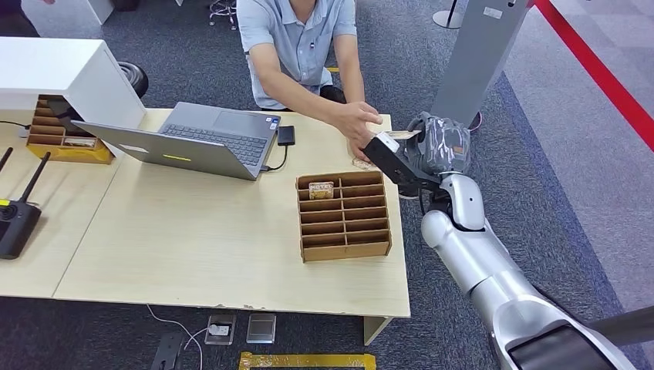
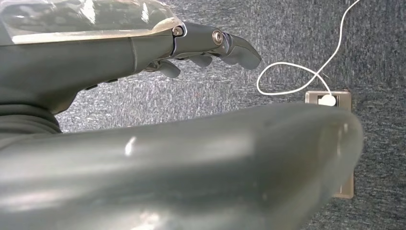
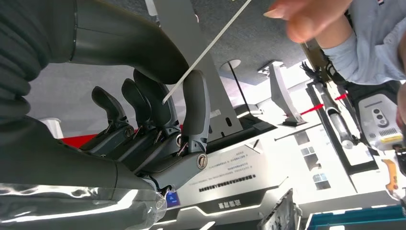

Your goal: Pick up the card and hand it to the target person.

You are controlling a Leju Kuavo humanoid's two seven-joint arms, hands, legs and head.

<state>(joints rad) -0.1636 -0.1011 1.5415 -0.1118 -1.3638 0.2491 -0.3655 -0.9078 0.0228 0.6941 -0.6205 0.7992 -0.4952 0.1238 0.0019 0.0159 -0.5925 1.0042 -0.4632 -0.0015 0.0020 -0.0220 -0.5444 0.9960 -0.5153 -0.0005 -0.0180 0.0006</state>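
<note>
My right hand (image 1: 436, 146) is raised past the table's far right corner and pinches a thin pale card (image 1: 402, 135) between its thumb and a finger. In the right wrist view the card (image 3: 206, 50) shows edge-on as a white line, clamped by the dark fingers (image 3: 194, 105). A person in a light blue shirt stands behind the table, and their hand (image 1: 361, 119) reaches to the card's free end. The person's fingertips (image 3: 306, 19) are right by it; I cannot tell if they touch. My left hand (image 2: 119, 62) hangs over the carpet, fingers loosely extended, holding nothing.
On the table (image 1: 193, 239) stands a wooden slotted organizer (image 1: 343, 220) with a card (image 1: 321, 189) in one slot. An open laptop (image 1: 197, 142), a second organizer (image 1: 65, 139) and a black radio device (image 1: 15, 223) lie to the left. A grey post (image 1: 478, 54) rises behind my right hand.
</note>
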